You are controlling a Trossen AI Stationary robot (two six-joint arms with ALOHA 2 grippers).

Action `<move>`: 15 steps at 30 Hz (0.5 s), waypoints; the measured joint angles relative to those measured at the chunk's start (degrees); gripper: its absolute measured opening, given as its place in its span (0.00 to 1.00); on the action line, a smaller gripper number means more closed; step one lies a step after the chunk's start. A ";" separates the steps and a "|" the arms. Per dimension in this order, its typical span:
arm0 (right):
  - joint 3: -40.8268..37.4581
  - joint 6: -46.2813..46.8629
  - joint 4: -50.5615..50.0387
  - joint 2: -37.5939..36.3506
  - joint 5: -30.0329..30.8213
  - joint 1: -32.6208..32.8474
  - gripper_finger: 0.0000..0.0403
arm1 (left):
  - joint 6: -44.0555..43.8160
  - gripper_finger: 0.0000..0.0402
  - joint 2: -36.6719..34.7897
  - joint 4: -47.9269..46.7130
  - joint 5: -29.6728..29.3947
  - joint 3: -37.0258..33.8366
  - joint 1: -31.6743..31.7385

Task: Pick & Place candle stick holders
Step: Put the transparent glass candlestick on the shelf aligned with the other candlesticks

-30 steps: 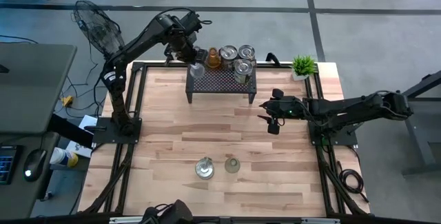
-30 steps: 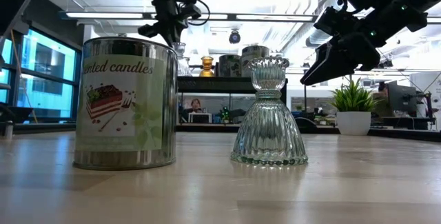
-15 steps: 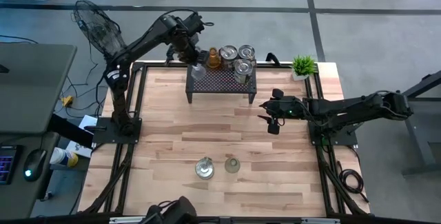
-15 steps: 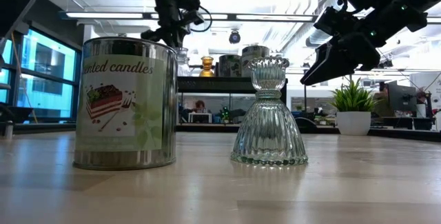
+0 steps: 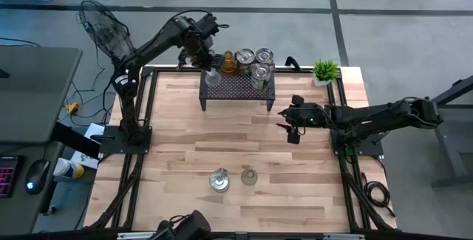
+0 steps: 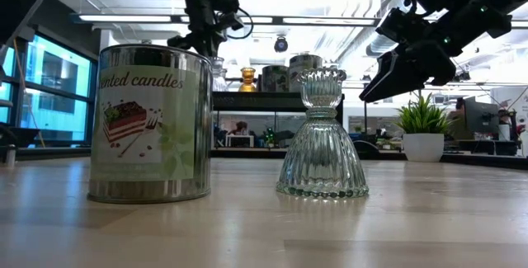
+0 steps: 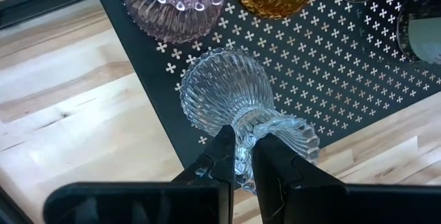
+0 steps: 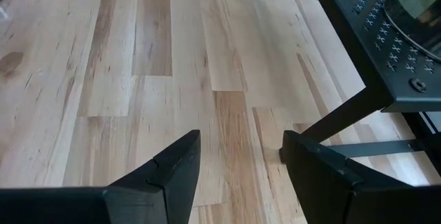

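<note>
A clear ribbed glass candle stick holder (image 7: 224, 89) is on the black perforated shelf (image 5: 236, 86) at the table's far side, near the shelf's left end, with my left gripper (image 5: 209, 64) shut on it from above. A pinkish holder (image 7: 179, 3) and an amber one (image 5: 229, 63) stand just behind it on the shelf. Another clear glass holder (image 5: 248, 176) stands on its flared base near the table's front edge. My right gripper (image 5: 290, 125) hangs open above the bare wood right of the shelf, with nothing between its fingers. My left gripper pinches the scalloped rim of the holder's upper cup (image 7: 242, 156) between its two fingers, at one side of the cup. The fingers come steeply from above, pointing down. The holder is upright with its flared base (image 7: 213, 86) at the shelf; I cannot tell whether the base rests on it.
Three silvery tins (image 5: 255, 59) crowd the shelf's far right part. A potted green plant (image 5: 325, 70) stands at the far right corner. A candle tin (image 5: 219, 180) sits beside the near glass holder. Open wood lies between the shelf and these.
</note>
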 joint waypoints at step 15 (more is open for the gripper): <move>0.00 0.00 0.00 0.00 0.00 0.00 0.49 | -1.08 0.06 0.00 -0.73 -1.25 0.00 0.00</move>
